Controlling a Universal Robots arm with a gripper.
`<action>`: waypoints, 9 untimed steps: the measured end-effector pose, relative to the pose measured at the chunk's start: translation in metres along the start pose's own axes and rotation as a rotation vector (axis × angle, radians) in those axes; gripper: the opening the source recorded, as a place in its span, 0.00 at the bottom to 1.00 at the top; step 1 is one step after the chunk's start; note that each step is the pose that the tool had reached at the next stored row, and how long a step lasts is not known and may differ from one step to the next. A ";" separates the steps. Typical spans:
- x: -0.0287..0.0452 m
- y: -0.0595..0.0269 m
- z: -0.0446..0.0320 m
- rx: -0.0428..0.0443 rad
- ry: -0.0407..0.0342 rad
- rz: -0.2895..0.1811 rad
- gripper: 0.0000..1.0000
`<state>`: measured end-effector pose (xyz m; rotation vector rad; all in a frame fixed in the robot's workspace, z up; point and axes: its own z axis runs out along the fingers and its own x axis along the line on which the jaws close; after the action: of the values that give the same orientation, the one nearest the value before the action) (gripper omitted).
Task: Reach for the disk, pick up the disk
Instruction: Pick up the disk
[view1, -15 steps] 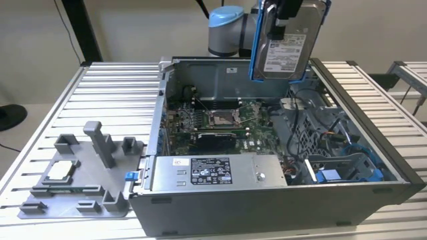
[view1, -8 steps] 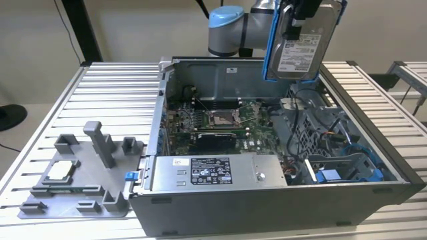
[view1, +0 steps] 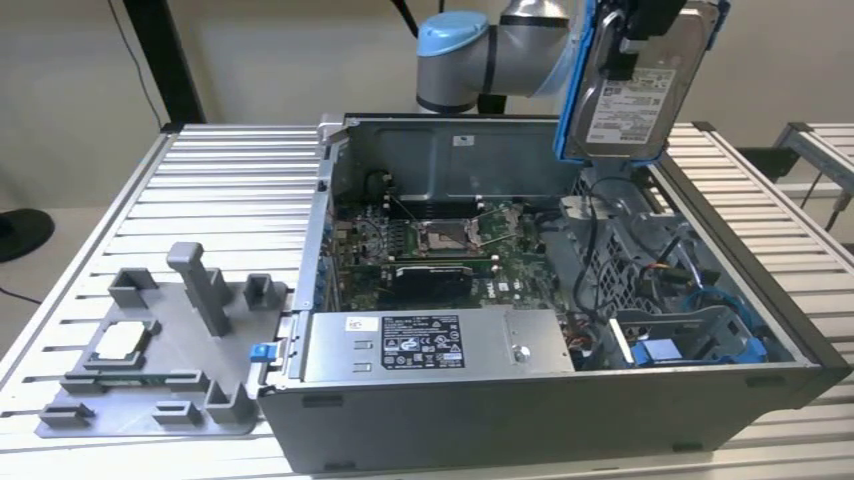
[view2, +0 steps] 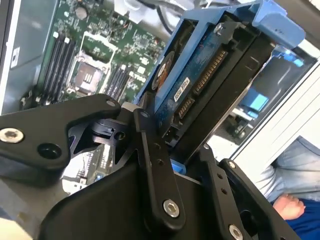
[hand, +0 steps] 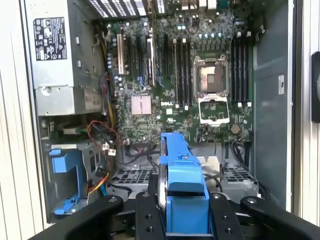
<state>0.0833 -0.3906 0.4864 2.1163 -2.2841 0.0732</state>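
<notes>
The disk (view1: 638, 85), a silver-grey drive with a white label in a bright blue bracket, hangs upright in the air above the far right corner of the open computer case (view1: 534, 420). My gripper (view1: 650, 18) is shut on its upper edge. In the second wrist view the disk (view2: 200, 95) shows its circuit-board side and connector, clamped between the black fingers (view2: 150, 150) of the gripper (view2: 186, 155). In the first wrist view the blue bracket of the disk (hand: 182, 175) stands edge-on between the jaws of the gripper (hand: 182, 217), well above the motherboard.
Inside the case lie the motherboard (view1: 441, 245), the grey power supply box (view1: 434, 345) and a blue drive bay (view1: 694, 345) with loose cables. A grey plastic fixture (view1: 160, 350) sits on the slatted table at the exterior view's left. A person's hand (view2: 287, 207) is beside the case.
</notes>
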 end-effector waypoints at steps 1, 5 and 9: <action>-0.0003 -0.0037 0.0000 0.0000 0.0000 0.000 0.00; -0.0013 -0.0173 0.0002 0.0000 0.0000 0.000 0.00; -0.0017 -0.0219 0.0003 0.0000 -0.0001 0.000 0.00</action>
<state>0.1052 -0.3905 0.4863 2.1163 -2.2841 0.0731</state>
